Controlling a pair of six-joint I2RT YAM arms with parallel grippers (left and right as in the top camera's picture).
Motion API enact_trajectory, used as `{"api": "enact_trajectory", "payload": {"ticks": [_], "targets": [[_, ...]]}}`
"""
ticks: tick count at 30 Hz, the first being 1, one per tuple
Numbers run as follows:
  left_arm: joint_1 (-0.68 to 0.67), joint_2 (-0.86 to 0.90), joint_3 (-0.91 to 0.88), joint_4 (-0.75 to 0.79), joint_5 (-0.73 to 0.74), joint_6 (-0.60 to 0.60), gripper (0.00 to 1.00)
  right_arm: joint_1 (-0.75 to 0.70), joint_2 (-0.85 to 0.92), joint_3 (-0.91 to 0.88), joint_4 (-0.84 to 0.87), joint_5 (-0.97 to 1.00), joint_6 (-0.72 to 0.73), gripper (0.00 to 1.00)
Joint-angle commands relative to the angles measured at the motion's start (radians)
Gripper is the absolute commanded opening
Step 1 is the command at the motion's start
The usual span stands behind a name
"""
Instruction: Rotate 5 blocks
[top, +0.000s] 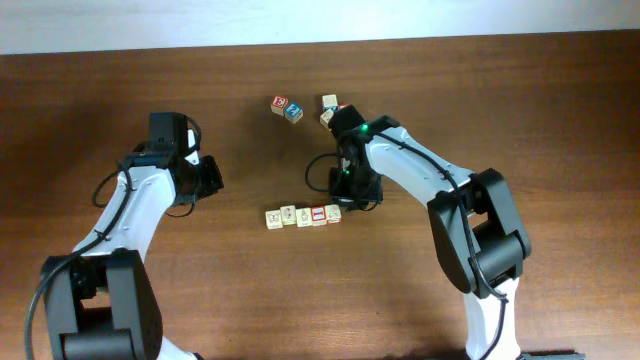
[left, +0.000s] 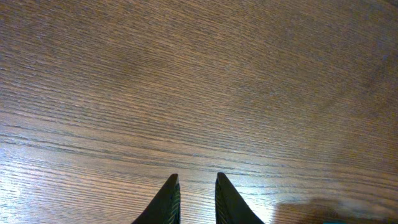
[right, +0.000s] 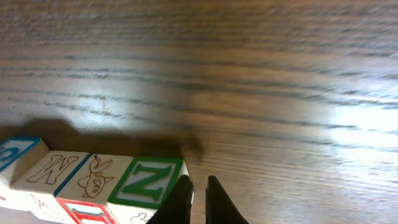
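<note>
**Right gripper** (right: 198, 200), its fingers pressed almost together on nothing, stands at the 3 o'clock end of the row of blocks (top: 300, 216). The row's long axis runs 9 to 3 o'clock across the table (top: 150, 70). The green-N end block (right: 147, 182) lies just beside the tips at 9 o'clock; whether they touch cannot be told. Loose blocks (top: 329, 101) sit toward 12 o'clock. Left gripper (left: 196, 202), narrowly parted and empty, hangs well apart toward 10 o'clock. The right arm is judged nearer for the next turn.

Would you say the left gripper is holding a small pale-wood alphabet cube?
No, the left gripper is empty, with only bare wooden table below it.
</note>
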Motion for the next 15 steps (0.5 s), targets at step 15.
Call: {"api": "enact_trajectory", "payload": {"ticks": [15], "targets": [[0.040,0.006,0.010,0.048,-0.023,-0.010,0.23,0.143,0.009,0.178,0.250,0.049,-0.195,0.25]]}}
